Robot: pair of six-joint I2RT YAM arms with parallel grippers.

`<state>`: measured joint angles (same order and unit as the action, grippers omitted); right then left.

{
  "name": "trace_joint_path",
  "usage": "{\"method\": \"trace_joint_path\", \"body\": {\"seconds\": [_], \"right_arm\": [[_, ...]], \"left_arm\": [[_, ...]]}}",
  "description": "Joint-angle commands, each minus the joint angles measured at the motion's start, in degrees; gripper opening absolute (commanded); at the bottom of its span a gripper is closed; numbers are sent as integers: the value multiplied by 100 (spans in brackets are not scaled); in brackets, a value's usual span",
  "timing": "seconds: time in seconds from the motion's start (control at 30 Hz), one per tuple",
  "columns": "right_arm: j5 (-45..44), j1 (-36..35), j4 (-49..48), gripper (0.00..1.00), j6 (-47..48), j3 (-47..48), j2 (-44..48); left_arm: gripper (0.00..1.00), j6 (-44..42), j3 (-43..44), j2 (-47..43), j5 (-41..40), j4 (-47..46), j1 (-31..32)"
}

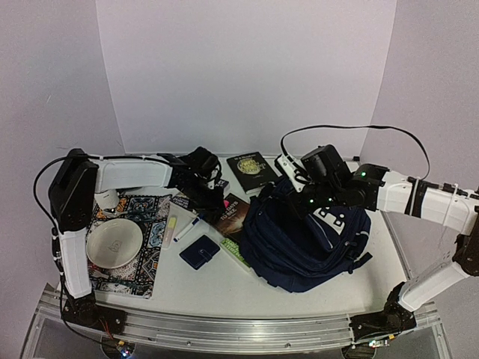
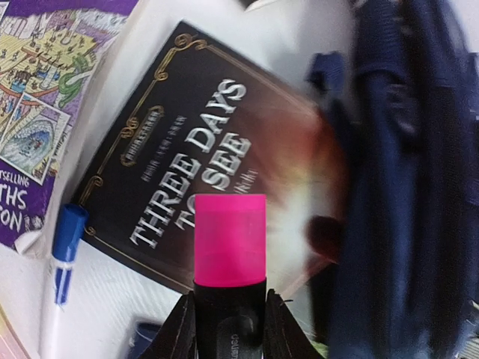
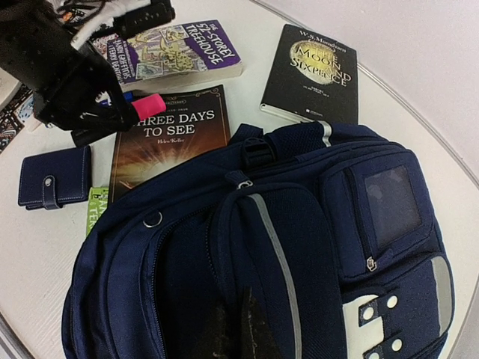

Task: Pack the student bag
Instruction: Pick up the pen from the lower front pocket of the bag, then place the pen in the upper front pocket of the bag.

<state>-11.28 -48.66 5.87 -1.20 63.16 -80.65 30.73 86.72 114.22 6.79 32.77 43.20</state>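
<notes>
The student bag [image 1: 307,239], navy with pale stripes and white buckle patches, lies on the table at right of centre and fills the right wrist view [image 3: 322,247]. My right gripper [image 3: 238,314] is above it, not holding it. A highlighter [image 2: 230,239] with a pink cap and black body sits between the jaws of my left gripper [image 2: 230,299], which is shut on it. It hangs over the "Three Days to See" book [image 2: 172,157], just left of the bag. The right wrist view shows that highlighter [image 3: 150,105] too.
A "Moon and Sixpence" book [image 1: 252,170] lies behind the bag, and a purple book [image 3: 179,48] at the back left. A navy wallet [image 1: 199,251], a blue-capped pen [image 2: 66,247] and a green item [image 3: 96,209] lie in front. A plate [image 1: 114,244] rests on a patterned mat at far left.
</notes>
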Motion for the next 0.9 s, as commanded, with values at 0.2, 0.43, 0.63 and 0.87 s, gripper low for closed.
{"method": "trace_joint_path", "body": {"seconds": [0.2,0.43,0.63,0.87], "right_arm": [[-215,-13,-347,0,-592,609,-141],[-33,-12,-350,0,-774,702,-212],[33,-19,-404,0,-964,706,-188],[287,-13,-671,0,-1429,625,-219]], "left_arm": [[0,1047,-883,-1110,1485,-1978,464],[0,1122,-435,-759,1977,-2222,950],[0,1168,-226,-604,2103,-2270,1110],[0,1817,-176,-295,2026,-2976,1120]]}}
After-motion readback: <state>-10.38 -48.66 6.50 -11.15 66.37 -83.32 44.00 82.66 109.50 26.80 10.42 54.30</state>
